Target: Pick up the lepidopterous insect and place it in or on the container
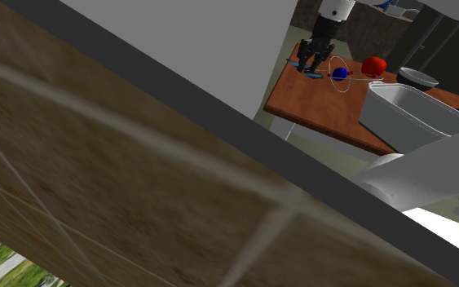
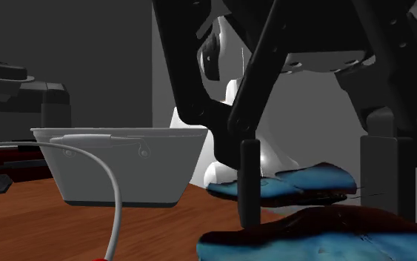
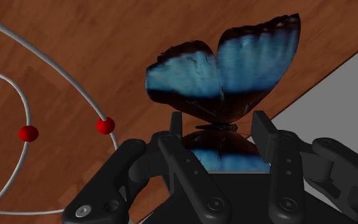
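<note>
A butterfly point(image 3: 222, 76) with blue, dark-edged wings lies flat on the brown wooden table point(image 3: 75, 44) near its corner. My gripper point(image 3: 220, 125) is open and down over it, one finger on each side of its body, lower wings in the gap. In the second exterior view the fingertips point(image 2: 249, 185) reach almost to the table around the butterfly point(image 2: 303, 182). The container point(image 2: 118, 159), a white rectangular tub, stands farther along the table. In the shoulder view the gripper point(image 1: 311, 72) hangs at the table's far corner, the tub point(image 1: 407, 110) nearer the stand.
A model of white wire rings with red beads and a blue ball point(image 1: 339, 73) sits right beside the gripper. A red object point(image 1: 373, 65) and a light grey bowl point(image 1: 419, 79) stand beyond. A large wood-textured panel point(image 1: 97, 179) takes up the shoulder view's left.
</note>
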Tool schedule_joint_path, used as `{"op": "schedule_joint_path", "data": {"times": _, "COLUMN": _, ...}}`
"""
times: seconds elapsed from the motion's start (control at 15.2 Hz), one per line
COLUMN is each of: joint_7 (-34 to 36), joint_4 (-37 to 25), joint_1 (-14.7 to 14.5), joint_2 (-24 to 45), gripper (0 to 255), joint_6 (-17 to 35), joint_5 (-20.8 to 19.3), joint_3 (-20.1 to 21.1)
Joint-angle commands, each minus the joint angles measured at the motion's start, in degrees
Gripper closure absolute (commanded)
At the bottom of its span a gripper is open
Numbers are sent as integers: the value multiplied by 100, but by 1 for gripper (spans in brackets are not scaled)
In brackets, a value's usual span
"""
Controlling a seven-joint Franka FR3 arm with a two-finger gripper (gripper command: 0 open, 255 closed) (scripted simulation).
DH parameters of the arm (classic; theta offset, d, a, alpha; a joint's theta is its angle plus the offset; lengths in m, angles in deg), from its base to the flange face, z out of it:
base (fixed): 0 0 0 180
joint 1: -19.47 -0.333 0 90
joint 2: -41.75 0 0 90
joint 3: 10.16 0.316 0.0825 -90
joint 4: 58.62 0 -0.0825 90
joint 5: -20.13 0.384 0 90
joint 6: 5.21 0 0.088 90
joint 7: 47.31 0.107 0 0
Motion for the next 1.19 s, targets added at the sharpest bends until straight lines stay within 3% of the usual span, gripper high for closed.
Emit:
{"op": "schedule_joint_path", "data": {"times": 0.0, "joint_7": -4, "joint_4": -179, "joint_1": -5, "joint_2": 19, "gripper": 255, "joint_6": -163, "joint_5": 8, "joint_3": 6}}
{"op": "schedule_joint_path", "data": {"times": 1.12, "joint_7": -73, "joint_4": -1915, "joint_1": -54, "joint_2": 442, "gripper": 255, "joint_6": -1483, "joint_5": 107, "joint_3": 14}}
